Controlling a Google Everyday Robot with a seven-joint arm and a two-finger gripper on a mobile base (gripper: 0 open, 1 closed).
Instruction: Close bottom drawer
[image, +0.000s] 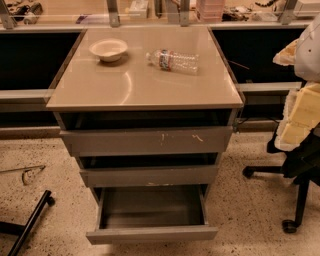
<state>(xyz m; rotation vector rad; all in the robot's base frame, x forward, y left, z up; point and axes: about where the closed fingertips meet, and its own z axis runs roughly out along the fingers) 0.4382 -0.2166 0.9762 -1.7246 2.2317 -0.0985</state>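
Note:
The bottom drawer (152, 234) is the lowest of three in the tan-topped cabinet (145, 90). It stands pulled far out toward me, and its dark grey box (150, 206) is open to view and empty. Its flat grey front is plain and has no handle. Above it are the grey middle drawer front (149, 176) and the taller top front with white scratch marks (147, 141); both stand slightly out. My gripper is in view. A white rounded shape (311, 47) at the right edge may be part of my arm.
A white bowl (108, 49) and a clear water bottle lying on its side (172, 60) rest on the cabinet top. An office chair with a black wheeled base (295, 200) stands at the right. A black bar (30, 220) lies on the floor at the left.

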